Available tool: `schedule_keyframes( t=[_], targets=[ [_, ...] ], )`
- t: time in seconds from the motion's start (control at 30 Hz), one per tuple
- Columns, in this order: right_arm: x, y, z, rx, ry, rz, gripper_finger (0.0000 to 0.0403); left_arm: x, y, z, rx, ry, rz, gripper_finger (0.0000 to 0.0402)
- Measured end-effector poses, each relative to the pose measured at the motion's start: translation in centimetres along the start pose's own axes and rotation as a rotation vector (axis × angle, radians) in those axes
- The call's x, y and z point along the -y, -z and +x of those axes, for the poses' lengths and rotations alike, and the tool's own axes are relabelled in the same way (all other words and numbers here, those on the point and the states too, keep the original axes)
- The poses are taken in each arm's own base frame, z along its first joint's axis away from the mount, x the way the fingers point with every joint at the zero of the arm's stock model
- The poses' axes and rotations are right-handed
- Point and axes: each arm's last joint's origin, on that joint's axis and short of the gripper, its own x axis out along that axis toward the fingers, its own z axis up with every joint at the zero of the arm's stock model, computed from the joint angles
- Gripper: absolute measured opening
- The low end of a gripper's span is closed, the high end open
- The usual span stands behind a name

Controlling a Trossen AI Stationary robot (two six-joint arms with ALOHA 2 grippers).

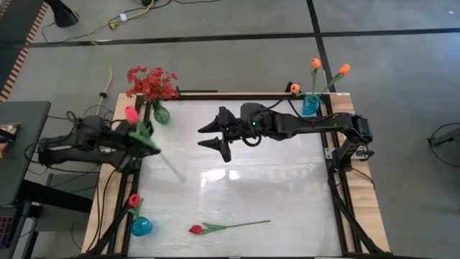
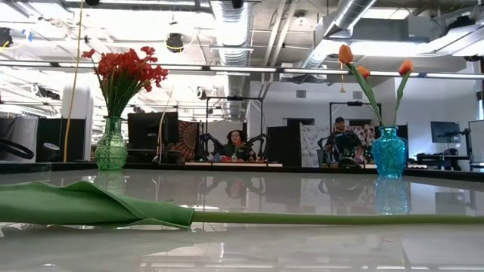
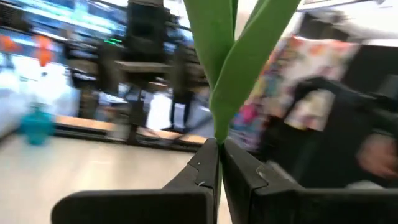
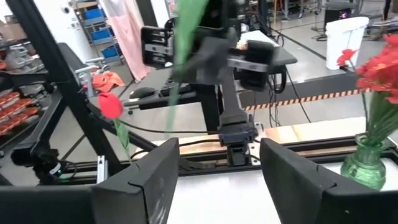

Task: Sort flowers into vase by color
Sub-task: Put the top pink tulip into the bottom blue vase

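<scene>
Pink tulip (image 1: 132, 114) clamped in left pincer (image 1: 147, 138) at nine o'clock; right pincer (image 1: 215, 133) gapes empty mid-surface (image 1: 287, 194).

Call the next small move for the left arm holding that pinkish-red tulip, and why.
Probably swing the left gripper, shut on the green stem of the pinkish-red tulip, toward the round blue glass vase at the table's near-left corner. That vase already holds one matching red tulip. The right gripper hangs open and empty mid-table.

Three vases (image 1: 310, 105), six tulips (image 1: 228, 227)
</scene>
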Motion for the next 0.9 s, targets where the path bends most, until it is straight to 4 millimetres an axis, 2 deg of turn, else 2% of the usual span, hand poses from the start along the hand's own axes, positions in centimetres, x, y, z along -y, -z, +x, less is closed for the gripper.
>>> schedule_keyframes(
  t=[0.17, 0.27, 0.5, 0.7, 0.9],
  targets=[
    [0.2, -0.1, 0.0, 0.004, 0.013, 0.027, 0.0248, 1.0, 0.8, -2.5, -0.091, 0.187, -0.061, 0.0],
    [0.3, -0.1, 0.0, 0.004, 0.015, 0.075, 0.0248, 1.5, 0.8, -3.7, -0.089, 0.277, -0.055, 0.0],
    [0.6, -0.3, -0.1, 0.027, 0.019, 0.232, 0.0248, 2.1, 1.9, -6.3, -0.117, 0.347, 0.017, 0.0],
    [-0.1, -0.2, 0.0, 0.038, 0.039, 0.324, 0.0248, 2.5, 2.8, -7.2, -0.241, 0.521, -0.063, 0.0],
    [-1.3, 0.0, 0.2, 0.065, 0.11, 0.325, 0.0248, 2.9, 2.9, -7.5, -0.297, 0.675, -0.086, 0.0]
  ],
)
